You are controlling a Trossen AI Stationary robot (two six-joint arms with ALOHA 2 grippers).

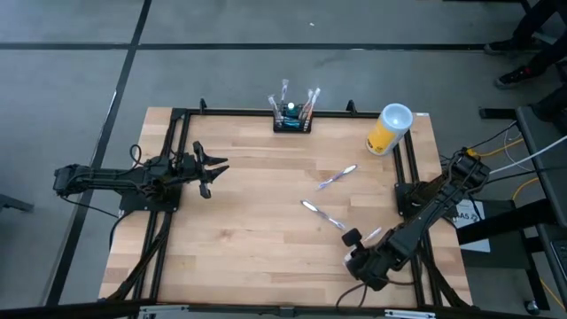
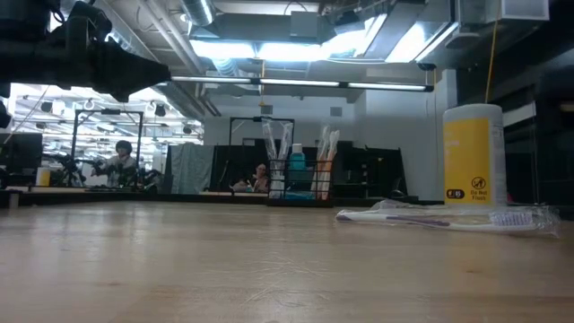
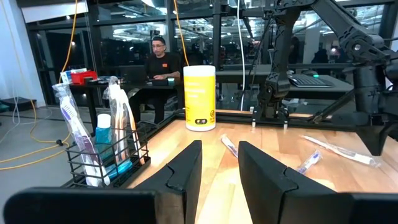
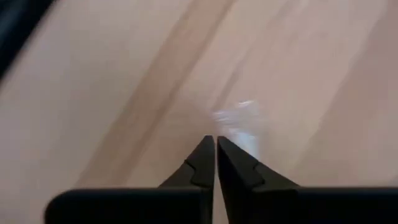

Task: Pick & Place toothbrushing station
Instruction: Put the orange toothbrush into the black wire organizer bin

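Near edge, right tool (image 1: 352,237): low over the front right of the worktop; dark pointed fingers (image 4: 204,163) pressed together at the tips, nothing clamped. A pale, glossy blur lies just beyond the tips in the right wrist view; what it is cannot be made out.
Worktop (image 1: 266,239): light wood boards with a straight grain, framed by black metal rails.
Wrapped toothbrushes: two lie loose mid-worktop in clear, crinkly sleeves, one nearer the front (image 1: 322,215), one farther back (image 1: 337,177); well apart from the rack. The low view shows one lying flat, its right end inside the frame.
Left tool (image 1: 211,175): at the left side of the worktop, raised above the wood; broad black fingers (image 3: 185,176) stand apart, holding nothing.
Yellow wipes canister: cylinder, yellow body with a white rim and white base band, upright at the far right corner. Black print on the side: two round symbols and small text, too small to read.
Toothbrushing station (image 1: 291,116): small black wire rack, rectangular, at the middle of the far edge, upright. It holds sleeved toothbrushes standing up and a teal bottle with a white cap (image 3: 104,135); the lettering on the bottle is not legible. No tool touches it.
Beyond the worktop: a seated person (image 3: 163,61) at a desk, partly hidden by the canister; dark frames, cables and ceiling strip lights in the room.
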